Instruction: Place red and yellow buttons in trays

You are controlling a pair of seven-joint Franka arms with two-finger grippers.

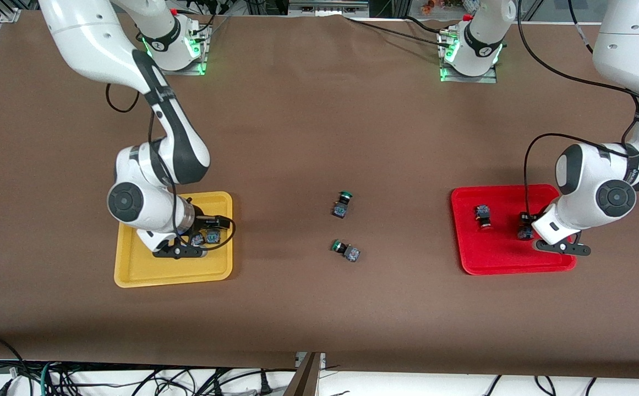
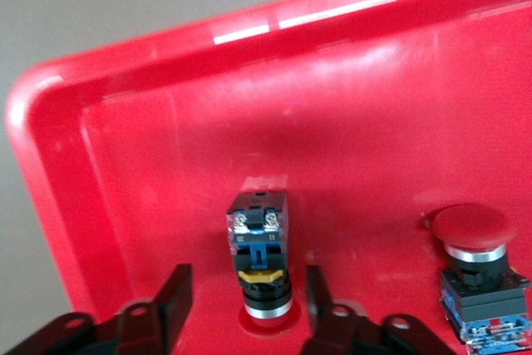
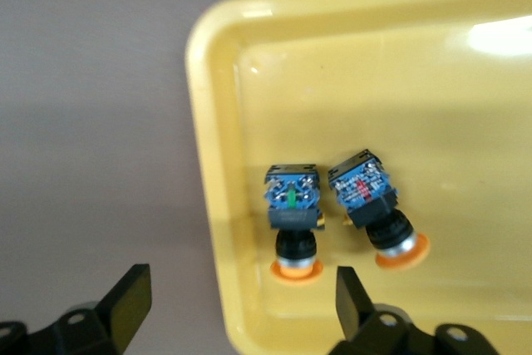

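Both grippers hang open over their trays: the left gripper [image 2: 245, 309] straddles a red button [image 2: 259, 259] lying in the red tray [image 2: 50, 197]. The right gripper [image 3: 237, 309] hovers above two yellow buttons [image 3: 295, 214] lying in the yellow tray [image 3: 208, 122].

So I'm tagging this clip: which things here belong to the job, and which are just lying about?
Job:
- red tray, two red buttons in it
- yellow tray, two yellow buttons in it
- left gripper and right gripper, each over its tray

Lying about:
- two green buttons, mid-table

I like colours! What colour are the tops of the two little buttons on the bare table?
Green caps, on both small push-button switches; front view shows it best.
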